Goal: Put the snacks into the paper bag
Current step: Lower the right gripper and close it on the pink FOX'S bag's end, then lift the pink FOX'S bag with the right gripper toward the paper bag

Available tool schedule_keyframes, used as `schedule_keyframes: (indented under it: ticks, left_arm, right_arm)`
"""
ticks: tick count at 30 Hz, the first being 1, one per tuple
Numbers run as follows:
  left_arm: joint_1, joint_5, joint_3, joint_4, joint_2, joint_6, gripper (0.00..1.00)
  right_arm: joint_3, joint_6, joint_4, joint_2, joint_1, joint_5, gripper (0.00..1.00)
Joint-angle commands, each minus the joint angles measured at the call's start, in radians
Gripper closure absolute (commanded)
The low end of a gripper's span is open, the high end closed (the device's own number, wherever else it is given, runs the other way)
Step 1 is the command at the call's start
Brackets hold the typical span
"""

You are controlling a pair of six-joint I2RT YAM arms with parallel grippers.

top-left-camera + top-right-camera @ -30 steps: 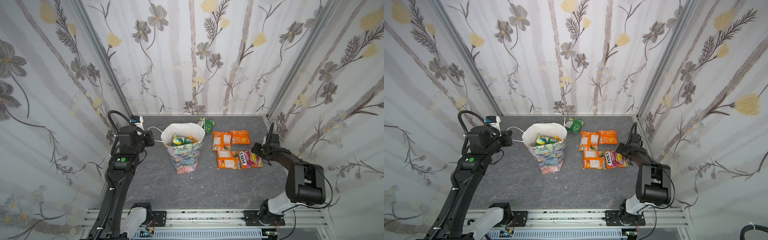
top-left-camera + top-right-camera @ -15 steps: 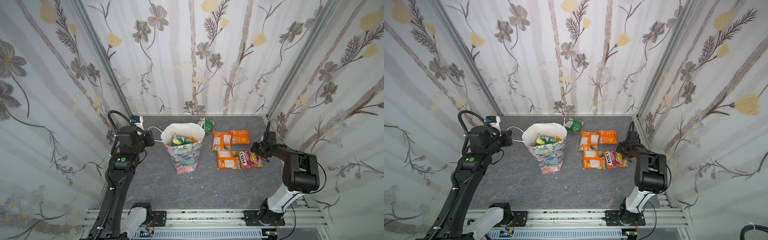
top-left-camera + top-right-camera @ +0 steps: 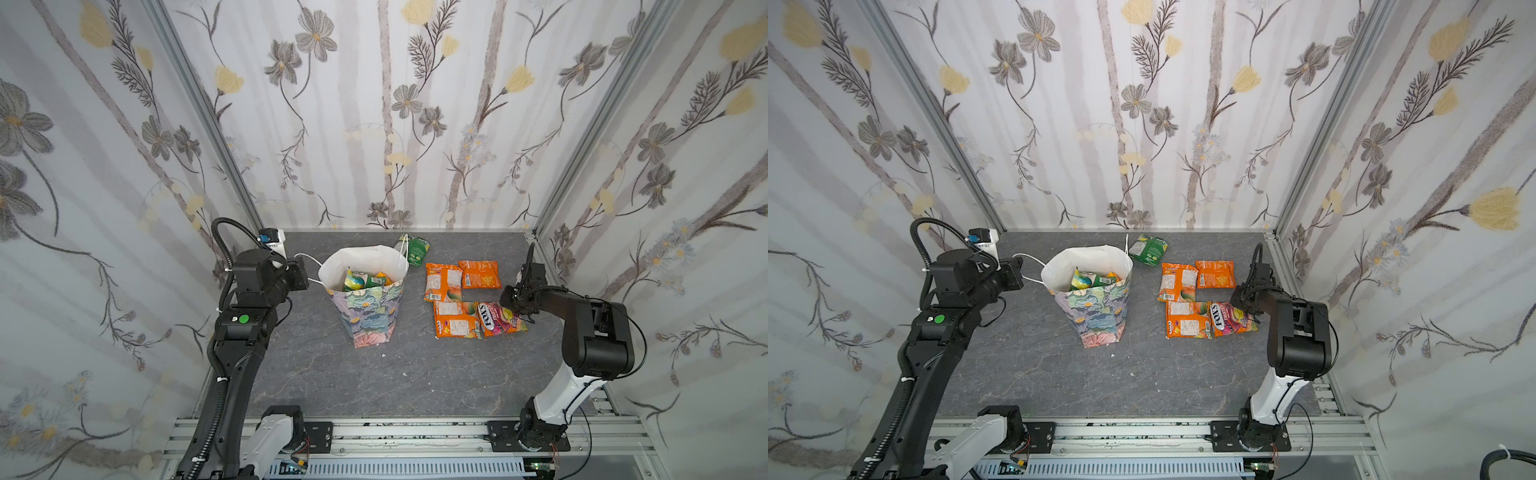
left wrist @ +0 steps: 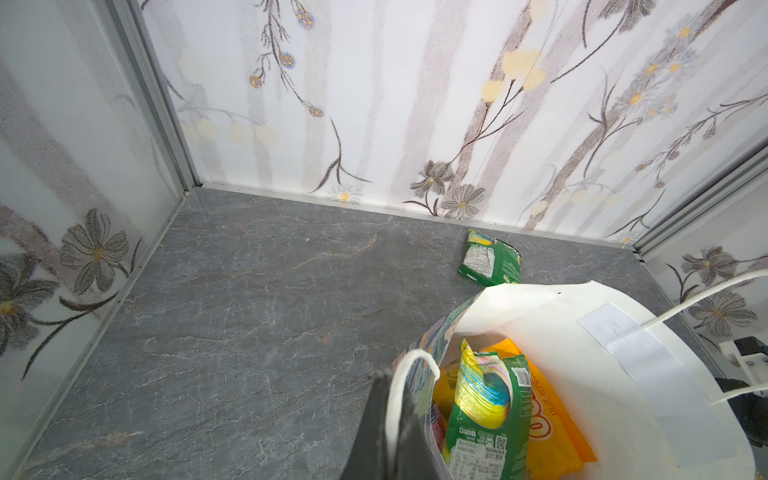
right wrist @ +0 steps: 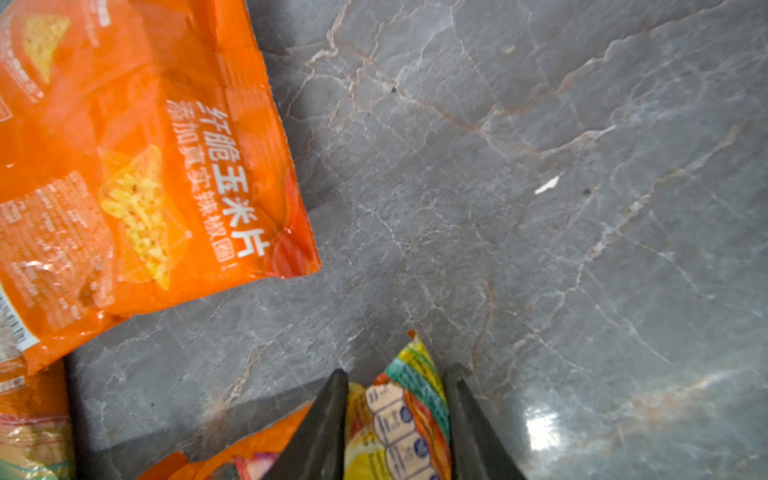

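Observation:
The floral paper bag (image 3: pixel 368 318) (image 3: pixel 1098 318) stands upright left of centre, its white inside (image 4: pixel 540 320) showing. Green and yellow snacks (image 3: pixel 361 280) (image 4: pixel 486 399) lie in it. My left gripper (image 3: pixel 308 272) (image 4: pixel 388 380) is shut on the bag's white cord handle (image 4: pixel 411 359). Three orange packets (image 3: pixel 442 282) (image 3: pixel 480 274) (image 3: pixel 455 320) and a pink FOX'S packet (image 3: pixel 498 320) (image 3: pixel 1229 322) lie to the bag's right. My right gripper (image 3: pixel 509 301) (image 5: pixel 399 374) pinches the FOX'S packet's far end (image 5: pixel 407 415), which is folded up between the fingers.
A green packet (image 3: pixel 417 249) (image 4: pixel 490 259) lies behind the bag near the back wall. An orange packet (image 5: pixel 145 166) lies close beside my right gripper. The right wall post (image 3: pixel 540 249) is close behind that gripper. An aluminium rail (image 3: pixel 395 432) runs along the front.
My right gripper's fingers have closed in on the end of the FOX'S packet, and the right arm's elbow has swung forward. The left arm and the bag have not moved.

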Motion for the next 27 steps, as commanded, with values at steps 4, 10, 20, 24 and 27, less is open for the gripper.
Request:
schedule_keyframes:
  ticks: [4,10,20,24,27]
  left_arm:
    - [0.001,-0.006,0.009,0.000,-0.004,0.009,1.00]
    - [0.000,0.011,0.019,0.006,0.007,0.007,1.00]
    - [0.000,0.024,0.040,0.017,0.026,0.014,1.00]
    - [0.001,0.039,0.049,0.019,0.040,0.017,1.00]
    - [0.002,0.057,0.058,0.020,0.050,0.022,1.00]
  right_arm:
    - [0.012,-0.004,-0.001,0.006,0.001,-0.001,0.90]
    - [0.021,-0.007,-0.009,-0.026,0.002,-0.010,1.00]
    - [0.013,-0.014,-0.032,-0.179,0.003,-0.025,1.00]
    - [0.007,-0.018,-0.027,-0.257,0.009,-0.053,1.00]
    - [0.003,-0.031,-0.018,-0.317,0.023,-0.082,1.00]
